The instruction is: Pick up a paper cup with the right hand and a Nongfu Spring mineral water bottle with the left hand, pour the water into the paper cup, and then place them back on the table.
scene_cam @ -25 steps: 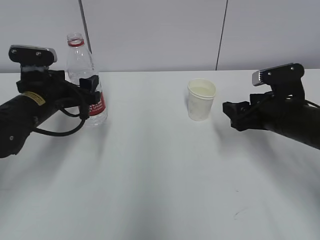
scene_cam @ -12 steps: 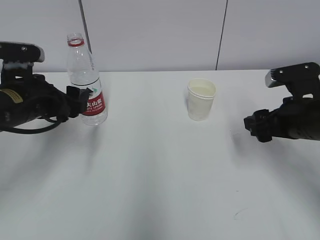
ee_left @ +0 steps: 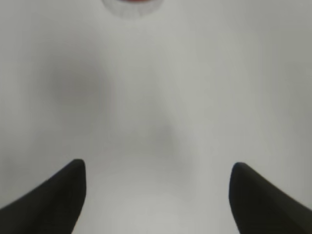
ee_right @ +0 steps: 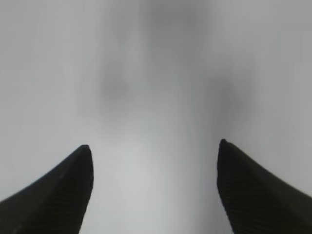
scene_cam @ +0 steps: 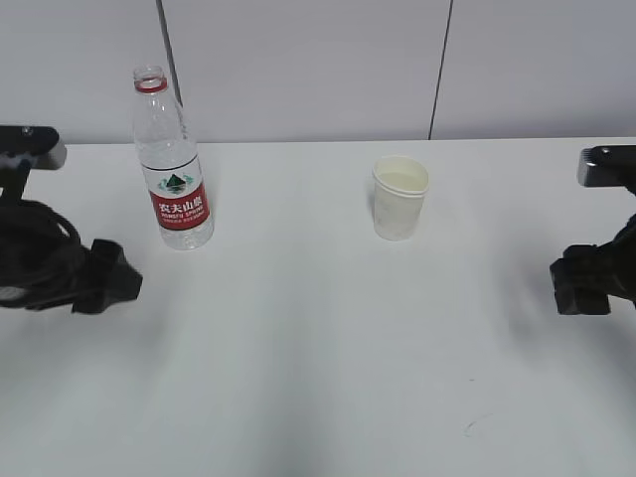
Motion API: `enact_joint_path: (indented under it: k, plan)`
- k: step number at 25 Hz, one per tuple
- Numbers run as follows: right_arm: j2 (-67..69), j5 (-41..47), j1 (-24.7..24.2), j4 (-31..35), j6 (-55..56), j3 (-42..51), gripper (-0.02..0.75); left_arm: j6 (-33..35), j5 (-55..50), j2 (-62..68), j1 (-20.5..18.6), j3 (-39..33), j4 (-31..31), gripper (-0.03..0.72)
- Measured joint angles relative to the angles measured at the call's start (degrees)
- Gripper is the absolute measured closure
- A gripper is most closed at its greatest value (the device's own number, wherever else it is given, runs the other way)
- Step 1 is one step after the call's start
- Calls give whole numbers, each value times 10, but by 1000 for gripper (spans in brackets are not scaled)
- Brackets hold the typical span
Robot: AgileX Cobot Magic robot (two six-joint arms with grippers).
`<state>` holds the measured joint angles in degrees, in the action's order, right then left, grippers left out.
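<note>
The Nongfu Spring bottle point(scene_cam: 172, 169) stands upright and uncapped on the white table point(scene_cam: 318, 338) at the back left; its base shows at the top edge of the left wrist view point(ee_left: 131, 6). The paper cup point(scene_cam: 399, 197) stands upright at centre right, with water inside. My left gripper point(scene_cam: 111, 283) sits low at the left edge, apart from the bottle, open and empty point(ee_left: 156, 168). My right gripper point(scene_cam: 568, 283) sits at the right edge, apart from the cup, open and empty point(ee_right: 155, 148).
A grey wall with vertical seams point(scene_cam: 440, 70) runs behind the table's far edge. A small dark mark point(scene_cam: 477, 424) lies on the tabletop near the front right.
Both arms have drawn back outward and toward the front, away from the bottle and cup. The bottle and cup have stayed in place.
</note>
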<state>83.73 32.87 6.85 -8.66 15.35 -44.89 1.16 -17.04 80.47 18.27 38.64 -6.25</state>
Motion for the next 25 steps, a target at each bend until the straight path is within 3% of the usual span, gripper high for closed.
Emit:
enact_joint_path:
  k: [5,8,15,25]
  plan:
    - [-6,230,0,59,-73,-76,149,-21,-196,-12,0,22,-2,137]
    - [-6,307,0,100,-111,-106,149,-57,-299,-12,0,58,16,137]
    - [-6,361,0,141,-125,-123,149,-122,-504,-12,1,142,141,137]
    - [-6,366,0,186,-126,-123,150,-126,-525,-12,-17,161,122,137]
